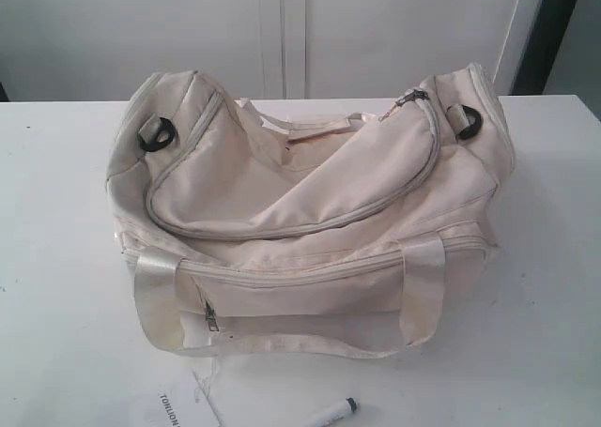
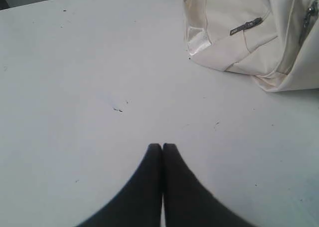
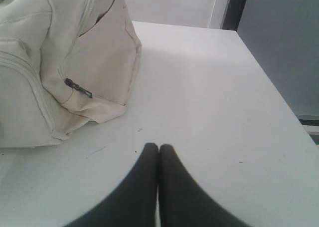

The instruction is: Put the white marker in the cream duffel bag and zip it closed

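Observation:
The cream duffel bag (image 1: 310, 211) lies in the middle of the white table (image 1: 56, 258), its curved top zipper closed with the pull (image 1: 411, 97) at the far right end. The white marker (image 1: 333, 413), dark cap pointing right, rests on the table in front of the bag at the bottom edge of the exterior view. My left gripper (image 2: 162, 146) is shut and empty over bare table, with a bag corner (image 2: 239, 32) ahead of it. My right gripper (image 3: 158, 146) is also shut and empty, beside the bag's other end (image 3: 75, 72). Neither arm shows in the exterior view.
A flat white paper tag (image 1: 174, 410) with printed text lies left of the marker, tied to the bag by a thin string. A white wall stands behind the table. The table's right edge (image 3: 279, 92) drops off near my right gripper.

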